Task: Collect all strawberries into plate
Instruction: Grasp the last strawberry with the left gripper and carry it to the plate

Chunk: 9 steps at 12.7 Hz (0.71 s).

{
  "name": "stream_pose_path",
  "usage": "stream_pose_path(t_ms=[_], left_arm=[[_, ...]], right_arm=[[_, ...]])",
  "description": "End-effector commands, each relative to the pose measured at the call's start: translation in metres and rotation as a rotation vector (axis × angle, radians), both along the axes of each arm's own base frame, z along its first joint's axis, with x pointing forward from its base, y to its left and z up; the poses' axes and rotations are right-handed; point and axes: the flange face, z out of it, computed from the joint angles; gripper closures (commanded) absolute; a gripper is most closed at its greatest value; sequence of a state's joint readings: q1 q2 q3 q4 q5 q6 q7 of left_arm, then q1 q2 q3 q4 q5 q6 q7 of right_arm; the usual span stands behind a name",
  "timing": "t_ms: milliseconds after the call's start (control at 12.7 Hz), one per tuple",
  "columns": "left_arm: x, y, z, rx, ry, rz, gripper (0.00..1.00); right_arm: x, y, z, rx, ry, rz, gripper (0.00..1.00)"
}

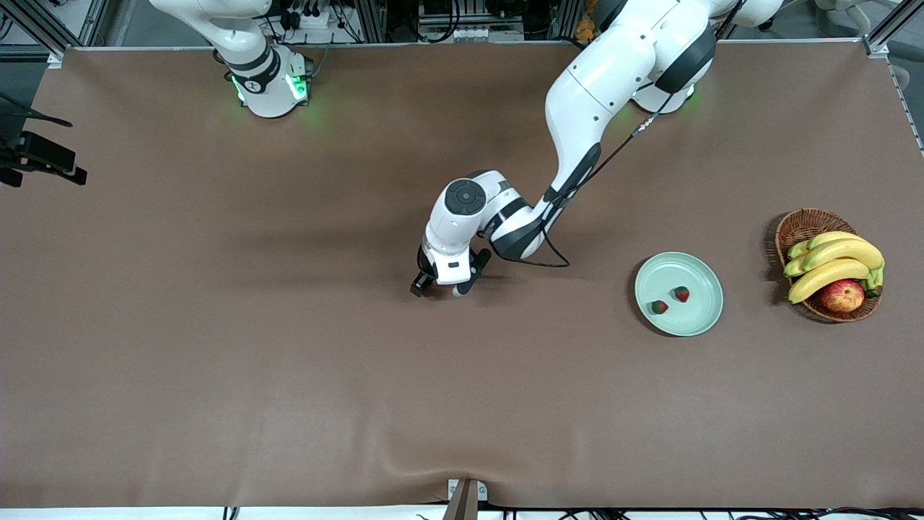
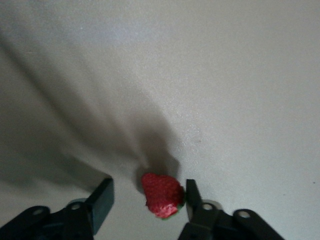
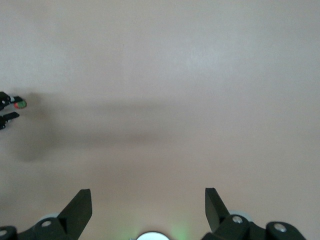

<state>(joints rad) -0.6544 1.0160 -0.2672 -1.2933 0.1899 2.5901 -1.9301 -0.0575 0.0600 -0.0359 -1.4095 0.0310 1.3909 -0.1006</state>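
Observation:
Two strawberries lie in the pale mint-green plate, toward the left arm's end of the table. A third strawberry lies on the table between the fingers of my left gripper. It touches one finger, and a gap separates it from the other. My left gripper is open, low at the table's middle, and its body hides this berry in the front view. My right gripper is open and empty, high over bare table; the right arm waits.
A brown wicker basket with bananas and a red-yellow apple stands beside the plate, at the left arm's end. The brown cloth has a wrinkle at its front edge. The left gripper shows small in the right wrist view.

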Motion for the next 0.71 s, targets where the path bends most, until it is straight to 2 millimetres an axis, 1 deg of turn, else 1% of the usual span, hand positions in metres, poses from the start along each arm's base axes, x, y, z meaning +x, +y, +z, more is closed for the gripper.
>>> stream_pose_path(t_ms=[0,78,157,235,314,392,471,549,628], left_arm=[[0.004,-0.005,0.006,-0.014,-0.027,0.007,0.97],[0.008,-0.004,0.018,-0.016,-0.04,0.007,1.0],[0.015,-0.001,0.037,-0.022,-0.064,0.007,1.0],[0.025,0.012,0.051,0.001,-0.064,0.017,1.0],[0.036,0.028,0.07,0.051,-0.057,-0.005,1.0],[0.039,0.04,0.089,0.122,-0.037,-0.066,1.0],[0.049,0.062,0.109,0.195,-0.013,-0.126,1.0],[0.054,0.087,0.126,0.267,0.019,-0.208,1.0],[0.059,0.117,0.14,0.327,0.051,-0.283,1.0]], right_arm=[[-0.002,-0.004,0.004,-0.039,-0.014,0.012,0.0],[-0.003,-0.003,0.005,-0.062,-0.01,0.018,0.0],[-0.005,0.001,0.009,-0.09,-0.012,0.035,0.0],[-0.006,0.003,0.011,-0.11,-0.013,0.041,0.0],[-0.008,0.004,0.014,-0.11,-0.013,0.04,0.0],[-0.01,0.004,0.012,-0.103,0.008,0.032,0.0],[-0.015,0.003,0.008,-0.092,0.05,0.019,0.0],[-0.017,0.004,0.007,-0.09,0.065,0.018,0.0],[-0.017,0.005,0.007,-0.086,0.068,0.022,0.0]])
